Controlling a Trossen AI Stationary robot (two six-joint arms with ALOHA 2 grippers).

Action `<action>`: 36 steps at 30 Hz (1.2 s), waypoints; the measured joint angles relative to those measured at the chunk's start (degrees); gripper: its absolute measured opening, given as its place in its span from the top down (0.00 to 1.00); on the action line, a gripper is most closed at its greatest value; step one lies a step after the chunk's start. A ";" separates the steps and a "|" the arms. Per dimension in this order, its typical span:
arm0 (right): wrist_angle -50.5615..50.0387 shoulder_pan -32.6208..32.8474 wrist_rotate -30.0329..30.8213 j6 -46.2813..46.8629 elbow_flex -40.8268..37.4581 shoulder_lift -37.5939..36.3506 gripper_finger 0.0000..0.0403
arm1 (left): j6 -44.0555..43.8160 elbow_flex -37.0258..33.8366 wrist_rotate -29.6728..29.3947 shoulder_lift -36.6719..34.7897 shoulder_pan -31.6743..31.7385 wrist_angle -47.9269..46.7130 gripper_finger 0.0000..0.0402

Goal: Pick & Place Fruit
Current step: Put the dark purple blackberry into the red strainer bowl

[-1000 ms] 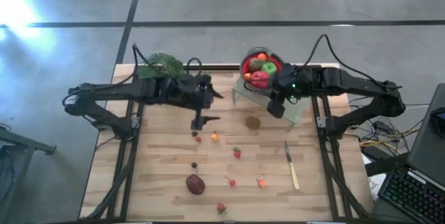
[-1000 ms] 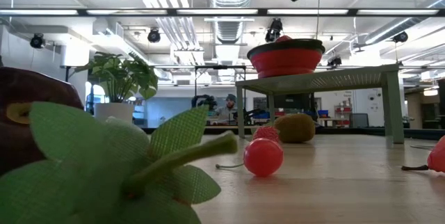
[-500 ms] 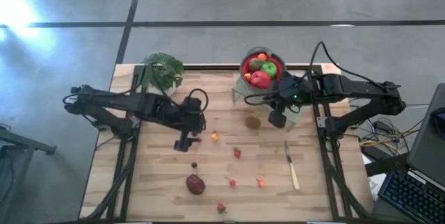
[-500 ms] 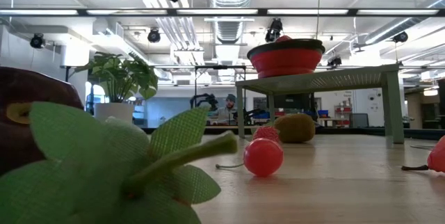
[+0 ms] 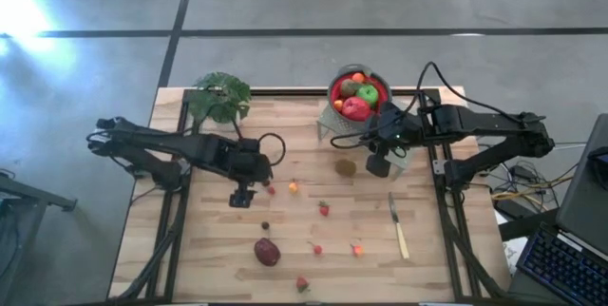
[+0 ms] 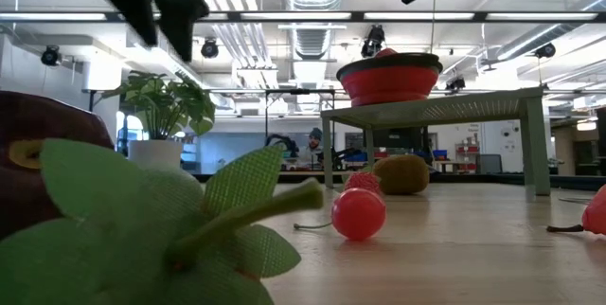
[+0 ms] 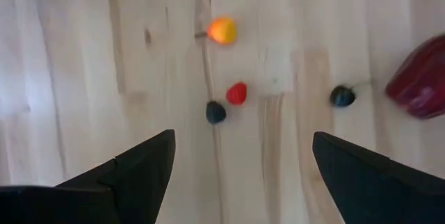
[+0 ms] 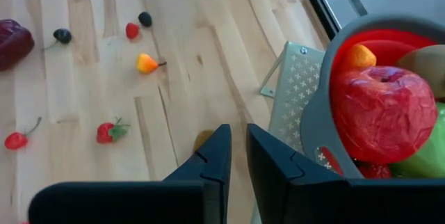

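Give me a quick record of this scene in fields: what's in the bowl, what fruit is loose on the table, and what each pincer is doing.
bowl: red bowl on a small metal stand, holding a red apple, a green apple and smaller fruit
loose fruit: kiwi, maroon plum, small orange piece, strawberries
left pincer: open, empty, above the small pieces at table centre-left
right pincer: shut, empty, beside the bowl
other: knife, potted plant

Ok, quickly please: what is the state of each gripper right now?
Left gripper: open, empty, above small fruit pieces on the table.
Right gripper: shut, holding nothing, beside the red bowl.
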 joint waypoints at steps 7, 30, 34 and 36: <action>-0.11 0.01 -0.14 0.00 -0.07 -0.11 0.84 | 4.05 -9.81 0.17 0.02 2.48 5.82 0.14; -0.11 -0.02 -0.11 0.15 -0.07 -0.24 0.83 | 17.57 -28.03 6.91 0.02 10.74 32.74 0.14; 0.37 -0.02 -0.03 0.01 -0.07 -0.24 0.87 | 16.74 -29.82 6.90 0.02 10.74 35.26 0.14; 0.65 -0.02 0.00 -0.13 -0.07 -0.24 0.89 | 16.15 -31.12 6.89 0.02 10.74 37.60 0.14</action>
